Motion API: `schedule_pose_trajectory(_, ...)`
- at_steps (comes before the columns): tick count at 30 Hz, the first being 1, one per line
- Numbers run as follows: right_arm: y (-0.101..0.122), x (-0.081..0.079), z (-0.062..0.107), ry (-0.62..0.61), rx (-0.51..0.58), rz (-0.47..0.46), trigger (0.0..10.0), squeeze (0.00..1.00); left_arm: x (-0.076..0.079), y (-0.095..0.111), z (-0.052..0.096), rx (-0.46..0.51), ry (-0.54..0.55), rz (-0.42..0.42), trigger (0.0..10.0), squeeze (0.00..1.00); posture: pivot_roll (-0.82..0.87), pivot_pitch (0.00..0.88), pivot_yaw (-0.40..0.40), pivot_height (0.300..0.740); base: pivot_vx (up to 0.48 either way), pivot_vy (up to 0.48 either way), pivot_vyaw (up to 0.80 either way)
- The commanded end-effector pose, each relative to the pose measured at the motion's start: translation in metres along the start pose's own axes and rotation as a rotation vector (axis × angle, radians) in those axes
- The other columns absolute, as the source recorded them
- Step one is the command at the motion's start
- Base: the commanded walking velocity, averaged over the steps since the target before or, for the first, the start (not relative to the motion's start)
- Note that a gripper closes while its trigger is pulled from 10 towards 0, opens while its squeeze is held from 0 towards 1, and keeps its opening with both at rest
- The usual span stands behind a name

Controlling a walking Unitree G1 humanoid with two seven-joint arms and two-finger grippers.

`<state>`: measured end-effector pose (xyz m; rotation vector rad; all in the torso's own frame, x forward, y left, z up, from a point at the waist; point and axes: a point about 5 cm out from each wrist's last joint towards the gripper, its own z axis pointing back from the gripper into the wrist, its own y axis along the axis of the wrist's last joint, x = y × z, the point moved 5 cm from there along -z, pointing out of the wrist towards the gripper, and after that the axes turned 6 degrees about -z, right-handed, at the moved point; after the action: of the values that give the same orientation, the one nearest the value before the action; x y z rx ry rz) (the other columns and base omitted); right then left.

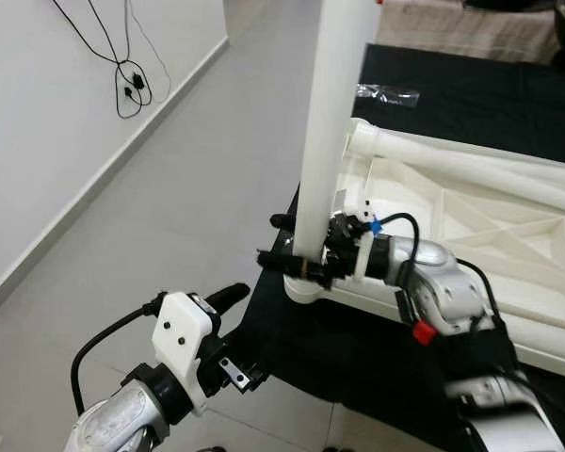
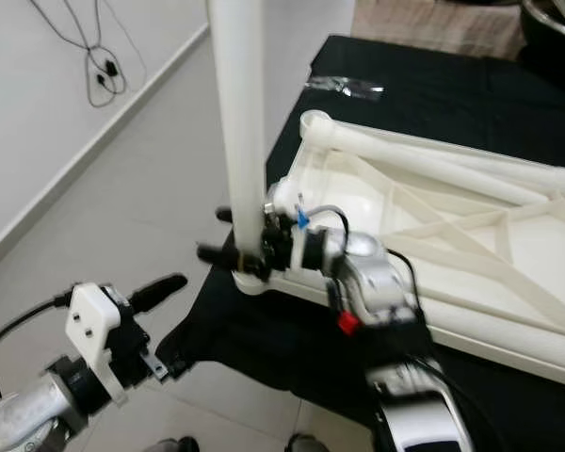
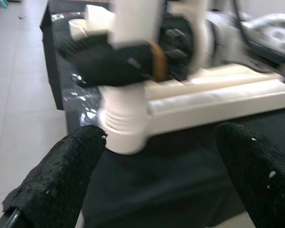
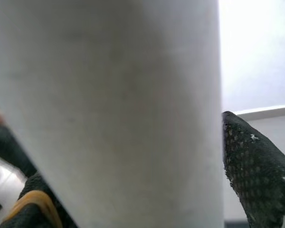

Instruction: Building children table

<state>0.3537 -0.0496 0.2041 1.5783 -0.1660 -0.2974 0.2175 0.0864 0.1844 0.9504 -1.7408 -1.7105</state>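
Table top lies upside down on the black cloth, ribs up. One white leg stands upright in the near corner socket, long axis running straight up toward 12 o'clock in the head view, leaning a touch to the right.

My right gripper is clamped around the leg just above the socket, fingers passing either side of the tube and poking out toward 9 o'clock. In the right wrist view the leg sits directly between the fingers, touching.

My left gripper is let go, fingers spread, holding nothing. It hovers off the edge of the cloth at about 7 o'clock from the socket, aimed at it; the left wrist view has the socket collar between my two fingertips, apart from both.

Judgement: the leg is seating or being twisted home. The right arm has the work; the left is the nearer spare to steady the corner. A second leg lies along the far rim.
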Motion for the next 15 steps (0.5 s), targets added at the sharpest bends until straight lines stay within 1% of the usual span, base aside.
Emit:
schedule_pose_trajectory(1, -0.003, -0.002, -0.008, 0.049, 0.014, -0.035, 0.0, 0.0, 0.004, -0.013, 0.002, -0.036, 0.002, 0.016, 10.0, 0.0, 0.13, 0.189, -0.015, 0.74, 0.0, 0.0, 0.0)
schedule_pose_trajectory(3, -0.002, -0.002, -0.007, 0.065, 0.024, -0.044, 0.0, 0.0, 0.006, -0.016, 0.002, -0.042, 0.001, 0.02, 10.0, 0.0, 0.13, 0.186, -0.015, 0.74, 0.0, 0.0, 0.0)
schedule_pose_trajectory(7, 0.0, -0.002, 0.002, 0.1, 0.033, -0.049, 0.0, 0.0, 0.008, -0.022, 0.0, -0.047, 0.007, 0.03, 10.0, 0.0, 0.12, 0.184, -0.018, 0.74, 0.0, 0.0, 0.0)
schedule_pose_trajectory(9, 0.0, -0.002, 0.002, 0.1, 0.033, -0.049, 0.0, 0.0, 0.008, -0.022, 0.0, -0.047, 0.007, 0.03, 10.0, 0.0, 0.12, 0.184, -0.018, 0.74, 0.0, 0.0, 0.0)
schedule_pose_trajectory(11, -0.008, 0.002, 0.009, 0.059, 0.016, -0.022, 0.0, 0.0, 0.006, -0.031, -0.003, -0.056, 0.026, 0.03, 10.0, 0.0, 0.11, 0.176, -0.021, 0.74, 0.0, 0.0, 0.0)
schedule_pose_trajectory(12, -0.008, 0.002, 0.009, 0.059, 0.016, -0.022, 0.0, 0.0, 0.006, -0.031, -0.003, -0.056, 0.026, 0.03, 10.0, 0.0, 0.11, 0.176, -0.021, 0.74, 0.0, 0.0, 0.0)
schedule_pose_trajectory(13, -0.017, 0.004, 0.011, -0.013, 0.005, 0.0, 0.0, 0.0, 0.005, -0.038, -0.006, -0.059, 0.048, 0.029, 10.0, 0.0, 0.09, 0.174, -0.023, 0.74, 0.0, 0.0, 0.0)
schedule_pose_trajectory(14, -0.032, 0.008, 0.014, -0.175, -0.004, 0.004, 0.0, 0.0, 0.005, -0.049, -0.01, -0.064, 0.083, 0.034, 10.0, 0.0, 0.08, 0.174, -0.027, 0.74, 0.0, 0.0, 0.0)
schedule_pose_trajectory(15, -0.032, 0.008, 0.014, -0.175, -0.004, 0.004, 0.0, 0.0, 0.005, -0.049, -0.01, -0.064, 0.083, 0.034, 10.0, 0.0, 0.08, 0.174, -0.027, 0.74, 0.0, 0.0, 0.0)
